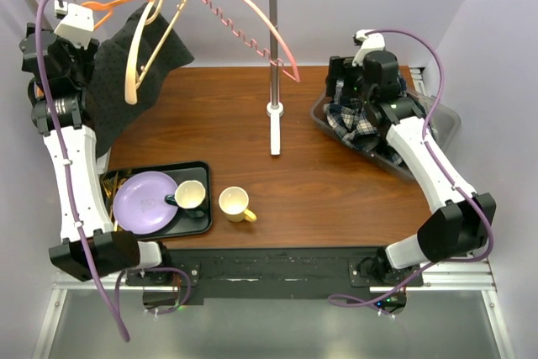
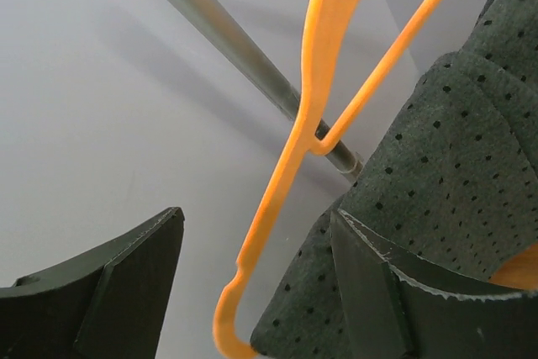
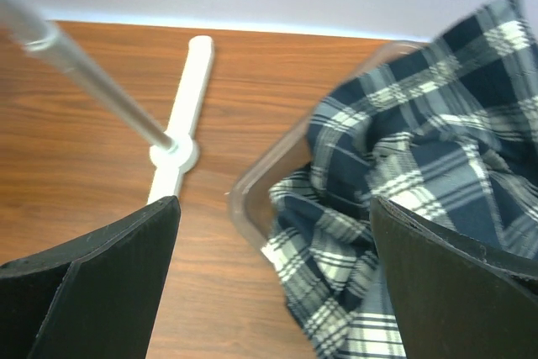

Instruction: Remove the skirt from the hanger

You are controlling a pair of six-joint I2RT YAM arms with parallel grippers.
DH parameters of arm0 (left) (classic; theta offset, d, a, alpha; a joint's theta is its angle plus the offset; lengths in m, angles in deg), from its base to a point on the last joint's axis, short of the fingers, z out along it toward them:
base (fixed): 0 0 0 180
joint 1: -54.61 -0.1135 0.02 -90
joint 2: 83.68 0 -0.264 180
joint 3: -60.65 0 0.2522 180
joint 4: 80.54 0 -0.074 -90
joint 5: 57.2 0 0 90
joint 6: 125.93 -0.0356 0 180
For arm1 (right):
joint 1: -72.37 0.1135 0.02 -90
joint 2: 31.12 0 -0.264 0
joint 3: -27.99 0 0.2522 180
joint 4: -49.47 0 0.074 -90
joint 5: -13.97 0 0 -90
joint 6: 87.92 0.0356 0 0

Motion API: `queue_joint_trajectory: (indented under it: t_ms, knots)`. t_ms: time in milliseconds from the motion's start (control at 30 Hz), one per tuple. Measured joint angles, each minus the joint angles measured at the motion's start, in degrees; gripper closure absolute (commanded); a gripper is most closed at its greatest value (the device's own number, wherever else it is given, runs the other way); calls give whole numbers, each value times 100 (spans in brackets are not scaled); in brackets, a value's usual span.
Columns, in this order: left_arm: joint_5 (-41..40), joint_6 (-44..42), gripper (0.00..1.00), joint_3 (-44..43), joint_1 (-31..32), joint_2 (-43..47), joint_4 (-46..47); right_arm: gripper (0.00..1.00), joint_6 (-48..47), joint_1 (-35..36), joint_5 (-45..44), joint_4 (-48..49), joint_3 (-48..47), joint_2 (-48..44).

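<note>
The left tool (image 2: 256, 224), wide open and empty, straddles the orange hanger (image 2: 324, 56) carrying the dotted dark skirt (image 2: 454, 166), seemingly to seize it, while the right tool (image 3: 273, 208) hovers open above plaid cloth (image 3: 420, 149).

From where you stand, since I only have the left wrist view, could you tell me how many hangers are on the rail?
Observer: Three: the orange hanger carrying the skirt, then a cream hanger and a pink hanger, both bare.
Operator: Thank you. Where is the right gripper?
Observer: The right gripper is open, over the plaid cloth in the bin on the right of the table.
Operator: Is anything on the table near the skirt?
Observer: A tray with a purple plate and a cup.
</note>
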Motion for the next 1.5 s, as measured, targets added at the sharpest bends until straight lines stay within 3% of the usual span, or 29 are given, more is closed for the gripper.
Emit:
queue_joint_trajectory:
  t_ms: [267,567,600,700,833,967,1200,1367,1500]
  knots:
    - [560,52,32,-286,-179,-636,-264,1,-81,278,-68,-168,-11,-26]
    - [1410,511,63,-192,-223,-551,-387,1,-103,326,-170,-184,-11,-243]
    - [1471,566,72,-160,-225,-483,-372,1,-103,339,-170,-186,-11,-260]
    - [1641,713,86,-105,-225,-243,-282,1,-101,402,-168,-186,-11,-286]
    - [1926,876,97,-101,-225,0,-151,1,-101,468,-166,-195,-11,-369]
    - [2190,1012,97,-101,-225,61,-162,1,-103,501,-166,-208,0,-621]
    - [2186,1169,59,39,-223,68,-195,1,-98,575,-153,-170,24,-1054]
    - [2052,1287,60,66,-225,52,-186,1,-98,627,-151,-142,131,-1086]
    - [2083,1412,73,63,-225,-92,-151,1,-101,627,-168,-144,236,-1082]
